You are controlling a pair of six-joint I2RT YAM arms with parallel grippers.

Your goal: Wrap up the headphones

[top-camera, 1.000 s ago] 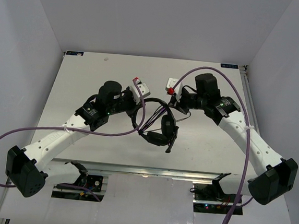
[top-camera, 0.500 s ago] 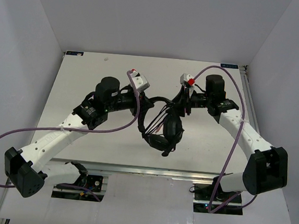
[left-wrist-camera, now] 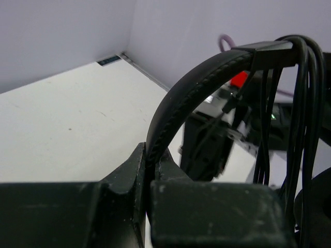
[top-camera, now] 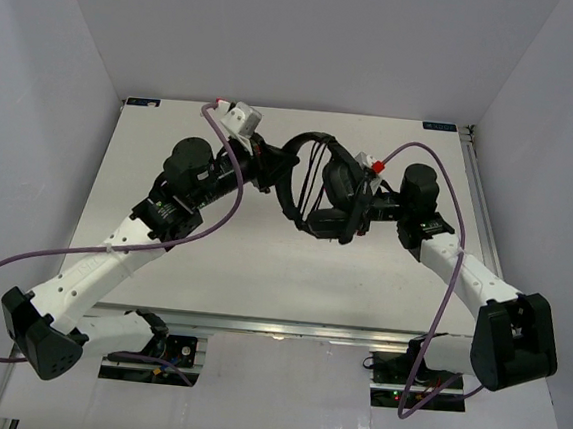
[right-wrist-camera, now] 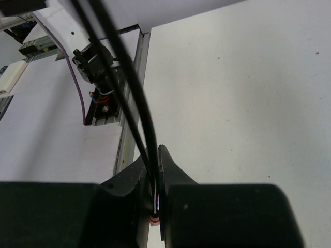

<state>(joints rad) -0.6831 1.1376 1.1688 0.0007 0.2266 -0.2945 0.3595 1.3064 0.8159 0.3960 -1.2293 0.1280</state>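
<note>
Because the cord has to go round and round, I hold the black over-ear headphones with a thin curved band and two soft padded cups (top-camera: 321, 192) up in the air. They hang over the far middle of the flat white worktop (top-camera: 261, 278) and, as far as I can tell, do not touch it. That leaves room all around them for the loops.

My left tool (left-wrist-camera: 150, 163) is pinched tight on the thin curved band (left-wrist-camera: 178, 93), low on one side of the arch. I grip there so the headphones cannot swing or turn while the other arm works. The cups hang on the far side, close to my right arm.

My right tool (right-wrist-camera: 156, 173) is squeezed together on the long thin black cord (right-wrist-camera: 126, 88). Two strands run straight up out of the pinch, and they look pulled tight. I think tight is good, because loose loops would slide off.

In the left wrist view, several strands of cord already lie side by side over the top of the band. So I judge the wrapping is partly done. The rest of the cord is the part I am holding.

The next loop needs care. If the right tool lets the cord slip, the strands could go slack and fall off.
</note>
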